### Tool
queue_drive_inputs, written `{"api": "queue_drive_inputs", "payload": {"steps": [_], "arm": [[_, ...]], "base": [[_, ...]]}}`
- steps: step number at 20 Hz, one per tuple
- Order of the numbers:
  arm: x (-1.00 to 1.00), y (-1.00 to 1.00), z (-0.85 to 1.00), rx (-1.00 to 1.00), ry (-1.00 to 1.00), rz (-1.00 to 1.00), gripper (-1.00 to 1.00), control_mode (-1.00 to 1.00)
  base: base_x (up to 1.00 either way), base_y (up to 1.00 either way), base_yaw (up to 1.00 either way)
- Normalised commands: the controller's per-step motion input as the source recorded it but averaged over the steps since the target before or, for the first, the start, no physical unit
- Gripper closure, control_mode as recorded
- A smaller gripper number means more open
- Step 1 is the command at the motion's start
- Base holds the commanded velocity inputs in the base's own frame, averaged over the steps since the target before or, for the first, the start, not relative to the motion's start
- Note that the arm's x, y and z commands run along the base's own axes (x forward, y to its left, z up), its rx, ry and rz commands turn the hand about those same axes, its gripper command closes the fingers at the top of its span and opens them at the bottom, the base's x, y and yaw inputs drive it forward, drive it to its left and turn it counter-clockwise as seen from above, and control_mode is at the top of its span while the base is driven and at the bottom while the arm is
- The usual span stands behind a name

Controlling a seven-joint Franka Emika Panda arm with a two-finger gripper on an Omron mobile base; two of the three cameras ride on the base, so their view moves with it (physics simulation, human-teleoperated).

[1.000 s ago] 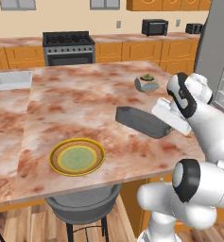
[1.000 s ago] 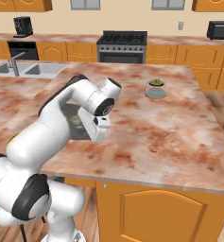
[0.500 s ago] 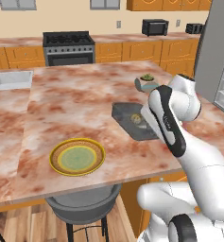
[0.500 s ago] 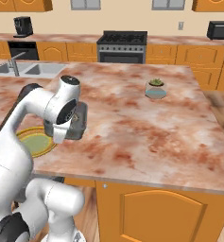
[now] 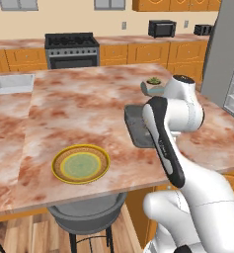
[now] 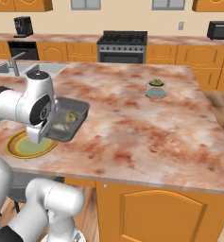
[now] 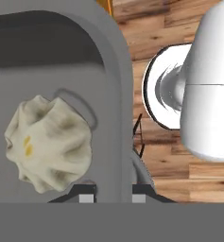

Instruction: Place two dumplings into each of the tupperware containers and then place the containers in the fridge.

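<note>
Fingers (image 7: pixel 113 196) pinched on the near rim of the dark grey tupperware container (image 6: pixel 80 113) held above the bench (image 6: pixel 132 132), likely for carrying to the fridge (image 5: pixel 227 64); a dumpling (image 7: pixel 47 142) sits inside.

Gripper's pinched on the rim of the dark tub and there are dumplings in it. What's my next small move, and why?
Probably lift the dark grey container straight up a little more, keeping it level. The gripper is shut on its rim and the tub seems to hang above the island counter near its edge. A dumpling lies loose inside, so tilting could roll it. Then carry it toward the fridge.
</note>
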Motion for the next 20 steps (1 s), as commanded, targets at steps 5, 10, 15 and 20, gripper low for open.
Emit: {"api": "queue_drive_inputs", "payload": {"steps": [5, 10, 15, 20], "arm": [[-0.42, 0.09, 0.55, -0.04, 0.17, 0.0, 1.0, -1.0], [-0.41, 0.0, 0.08, -0.03, 0.0, 0.0, 1.0, -1.0], [-0.09, -0.03, -0.01, -0.01, -0.04, 0.0, 1.0, -1.0], [-0.02, -0.01, -0.03, -0.01, -0.09, 0.0, 1.0, -1.0]], "base": [[0.0, 0.0, 0.0], [0.0, 0.0, 0.0], [0.0, 0.0, 0.0], [0.0, 0.0, 0.0]]}}
